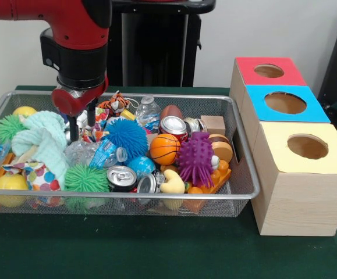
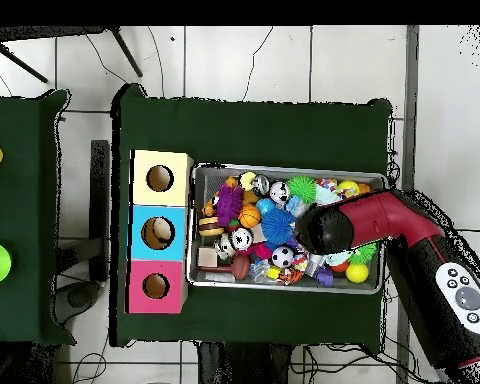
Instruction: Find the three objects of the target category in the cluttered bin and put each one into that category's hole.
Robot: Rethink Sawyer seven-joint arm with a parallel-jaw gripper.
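The wire mesh bin (image 1: 247,174) is full of toys and also shows in the overhead view (image 2: 284,168). A white cloth with coloured dots (image 1: 39,174) lies at the bin's front left, partly under a mint green knitted cloth (image 1: 40,136). More printed cloth (image 1: 98,119) shows right beside my gripper. My gripper (image 1: 82,125) hangs down into the back left of the bin, fingers apart, nothing visibly held. In the overhead view the arm's end (image 2: 324,228) hides it. The yellow-topped box with its round hole (image 1: 307,146) stands right of the bin and shows overhead too (image 2: 160,178).
Blue-topped (image 1: 284,103) and red-topped (image 1: 269,71) boxes stand behind the yellow one. The bin holds spiky balls (image 1: 195,157), drink cans (image 1: 121,177), a small basketball (image 1: 165,149), a plastic bottle (image 1: 148,113) and a tiger toy (image 1: 117,103). Green cloth covers the table (image 1: 156,250).
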